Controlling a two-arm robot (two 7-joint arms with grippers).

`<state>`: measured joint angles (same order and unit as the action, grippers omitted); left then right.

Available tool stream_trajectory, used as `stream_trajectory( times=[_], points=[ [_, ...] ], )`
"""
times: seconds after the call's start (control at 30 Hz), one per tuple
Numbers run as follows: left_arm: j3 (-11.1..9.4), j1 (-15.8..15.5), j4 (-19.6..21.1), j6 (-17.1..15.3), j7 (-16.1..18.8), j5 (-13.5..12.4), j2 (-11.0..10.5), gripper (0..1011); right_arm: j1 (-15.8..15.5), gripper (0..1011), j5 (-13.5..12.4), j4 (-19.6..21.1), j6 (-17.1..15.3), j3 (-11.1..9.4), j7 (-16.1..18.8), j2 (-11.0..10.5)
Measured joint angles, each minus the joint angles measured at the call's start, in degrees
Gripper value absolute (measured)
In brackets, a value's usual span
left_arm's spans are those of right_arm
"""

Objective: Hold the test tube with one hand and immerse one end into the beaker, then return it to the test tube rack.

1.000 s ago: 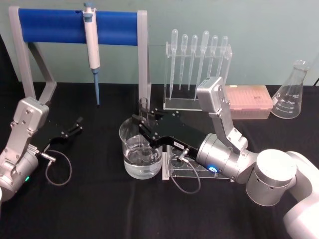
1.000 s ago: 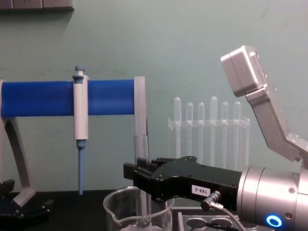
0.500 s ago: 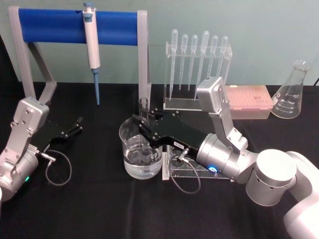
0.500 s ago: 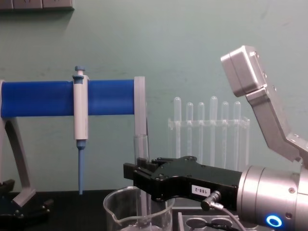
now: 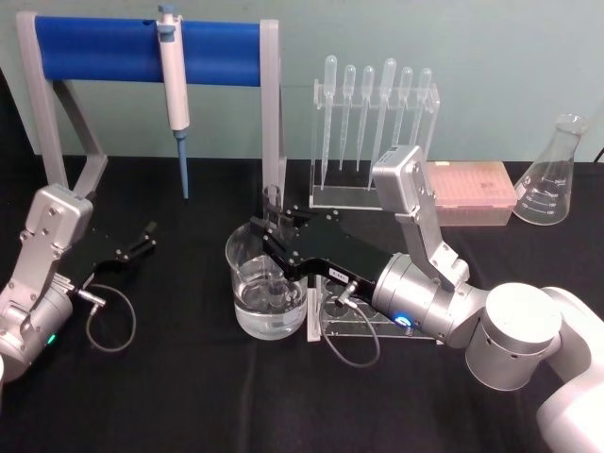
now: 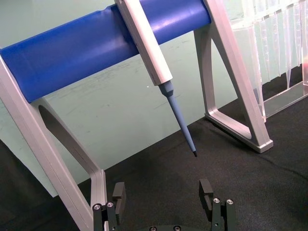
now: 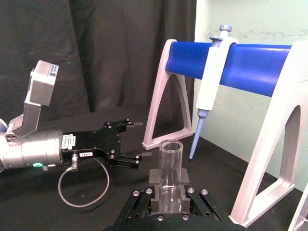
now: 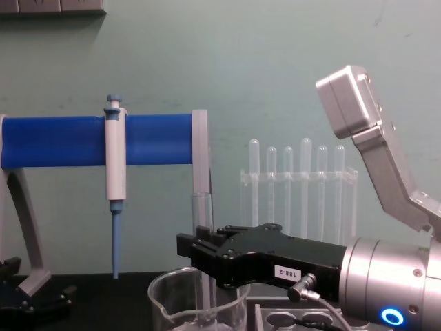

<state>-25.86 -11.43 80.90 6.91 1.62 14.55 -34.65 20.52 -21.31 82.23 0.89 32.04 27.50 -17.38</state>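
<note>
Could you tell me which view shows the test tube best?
The right wrist view: the test tube stands large, clamped in the right gripper. The head view shows it small, in the beaker; the chest view, partly behind the gripper. The left gripper rests open.

There is one test tube (image 5: 272, 203) and one beaker (image 5: 236, 257). Two grippers are counted, the left gripper (image 5: 148, 238) and the right gripper (image 5: 268, 235). One pipettor (image 5: 173, 75) hangs on one blue-barred stand (image 5: 104, 42). One clear pipette rack (image 5: 344, 196) carries what look like six plastic pipettes (image 5: 388, 94), though the clear stems overlap and are hard to separate. There is one pink box (image 5: 472, 189) and one conical flask (image 5: 552, 179). One low clear test tube rack (image 5: 368, 327) sits on one black-covered table (image 5: 189, 396). Two looped cables are counted, one at each wrist.
</note>
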Motion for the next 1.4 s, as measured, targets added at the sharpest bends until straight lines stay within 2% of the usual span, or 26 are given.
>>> stream_trajectory(
  times=[1.4],
  points=[
    [0.00, 0.00, 0.00, 0.00, 0.00, 0.00, 0.00, 1000, 0.00, 224, 0.00, 0.00, 0.00, 0.00, 0.00, 0.00]
  ],
)
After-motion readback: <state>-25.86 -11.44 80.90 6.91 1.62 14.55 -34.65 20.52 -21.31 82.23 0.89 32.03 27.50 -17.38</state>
